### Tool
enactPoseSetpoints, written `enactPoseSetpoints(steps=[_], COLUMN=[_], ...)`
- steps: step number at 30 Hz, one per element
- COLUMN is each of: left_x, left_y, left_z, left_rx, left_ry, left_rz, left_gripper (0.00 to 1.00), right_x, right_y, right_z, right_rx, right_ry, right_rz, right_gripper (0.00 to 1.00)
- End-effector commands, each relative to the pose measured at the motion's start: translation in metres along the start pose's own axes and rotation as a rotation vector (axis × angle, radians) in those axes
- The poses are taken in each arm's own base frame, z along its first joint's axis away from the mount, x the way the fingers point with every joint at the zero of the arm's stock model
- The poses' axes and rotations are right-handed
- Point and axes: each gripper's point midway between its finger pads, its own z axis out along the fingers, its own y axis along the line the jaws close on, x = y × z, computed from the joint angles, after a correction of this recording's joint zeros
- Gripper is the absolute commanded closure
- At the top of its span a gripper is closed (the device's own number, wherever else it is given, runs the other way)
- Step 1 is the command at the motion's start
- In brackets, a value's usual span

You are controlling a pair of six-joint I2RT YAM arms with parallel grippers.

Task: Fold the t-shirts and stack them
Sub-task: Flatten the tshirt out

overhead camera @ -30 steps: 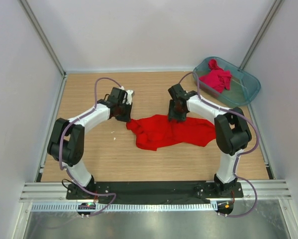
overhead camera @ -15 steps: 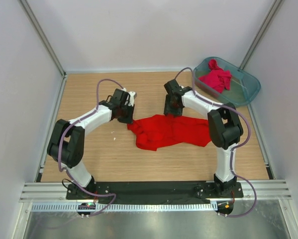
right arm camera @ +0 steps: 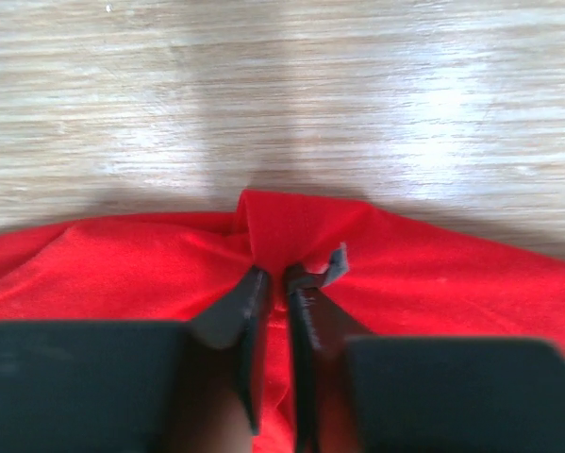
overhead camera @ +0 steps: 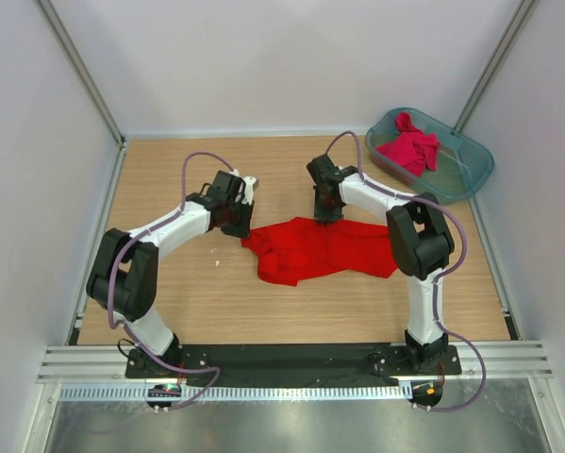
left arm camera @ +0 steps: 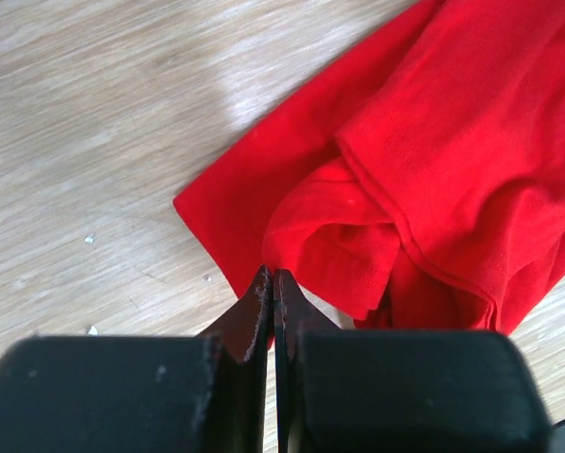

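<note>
A bright red t-shirt (overhead camera: 324,247) lies crumpled mid-table, with folds showing in the left wrist view (left arm camera: 433,142). My right gripper (overhead camera: 325,215) stands at the shirt's far edge. In its wrist view the jaws (right arm camera: 274,274) have closed to a narrow gap with a raised ridge of red cloth (right arm camera: 273,226) pinched between them. My left gripper (overhead camera: 240,225) is at the shirt's left end. Its fingers are pressed together (left arm camera: 272,276) and their tips touch the hem; I cannot tell whether cloth is caught. A crimson-pink t-shirt (overhead camera: 409,146) lies bunched in the tub.
The translucent teal tub (overhead camera: 473,176) sits at the far right corner of the wooden table (overhead camera: 169,283). White walls and metal posts close in the sides and back. Small white specks (overhead camera: 216,251) lie on the wood left of the shirt.
The right gripper moved a little toward the back left along the shirt's far edge, and its jaws closed from wide apart onto the cloth. The left gripper barely moved and stayed shut.
</note>
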Motion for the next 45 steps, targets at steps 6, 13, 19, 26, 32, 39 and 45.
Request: enactPoseSetpoints(steps=[6, 13, 19, 26, 32, 39, 45], left_x=[-0.001, -0.006, -0.009, -0.012, -0.009, -0.016, -0.046], left_y=[-0.001, -0.004, -0.006, -0.009, -0.010, -0.001, 0.023], left_z=[-0.017, -0.020, -0.021, -0.026, -0.027, -0.043, -0.101], left_rx=[0.005, 0.008, 0.016, 0.024, 0.027, -0.038, -0.234], left_ry=[-0.028, -0.032, -0.038, -0.049, -0.042, -0.078, -0.239], left_rz=[0.029, 0.018, -0.001, 0.003, 0.002, -0.010, -0.095], left_gripper=[1.00, 1.00, 1.00, 1.00, 1.00, 1.00, 1.00], right_x=[-0.016, -0.025, -0.012, -0.008, -0.004, -0.012, -0.044], right_y=[0.000, -0.005, 0.009, 0.015, 0.010, -0.010, -0.080], right_z=[-0.036, -0.060, -0.056, -0.049, -0.044, -0.071, -0.158], right_rx=[-0.018, -0.031, -0.125, -0.164, -0.153, -0.083, 0.178], right_ry=[-0.078, -0.120, -0.056, -0.043, -0.029, -0.076, -0.299], right_rz=[-0.025, -0.071, -0.076, -0.057, -0.042, -0.109, -0.129], right_gripper=[0.99, 0.90, 0.99, 0.88, 0.97, 0.99, 0.99])
